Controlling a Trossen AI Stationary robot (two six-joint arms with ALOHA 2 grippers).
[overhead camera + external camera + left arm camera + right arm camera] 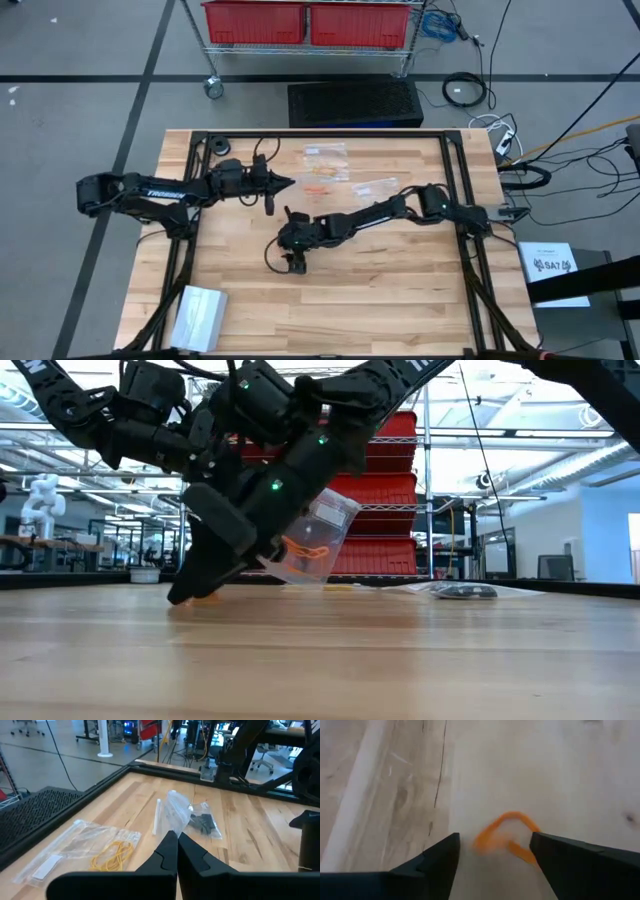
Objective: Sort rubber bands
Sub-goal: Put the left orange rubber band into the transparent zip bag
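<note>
— Orange band (pixel 507 837), is it lying loose on the counter (pixel 400 280)?

— Yes, flat on the wood, right between the tips of the right gripper (pixel 296 262), which stands spread wide, nothing held. In the low view that gripper (pixel 195 595) is tilted down with its tips at the boards.

— So the step in hand is the pick?

— I judge so. The band is thin and lies flush, so the tips need to stay pressed to the wood while closing, otherwise they will pass over it. One side of the loop sits very close to one finger (pixel 580 865); centring before closing would help catch both strands.

— Where are the other bands?

— Farther up the counter, in clear bags: a yellowish bunch (pixel 112 857) in one bag (pixel 75 842) and a black bunch (pixel 202 822) in another. A bag with orange bands (pixel 310 550) shows behind the right arm in the low view.

— And the left gripper (pixel 283 184)?

— Pressed together on the bag with orange bands, holding it up, waiting near the other bags, well apart from the loose band. It should stay clear.

— Any risk?

— The band could flick away if pinched at its edge.
</note>
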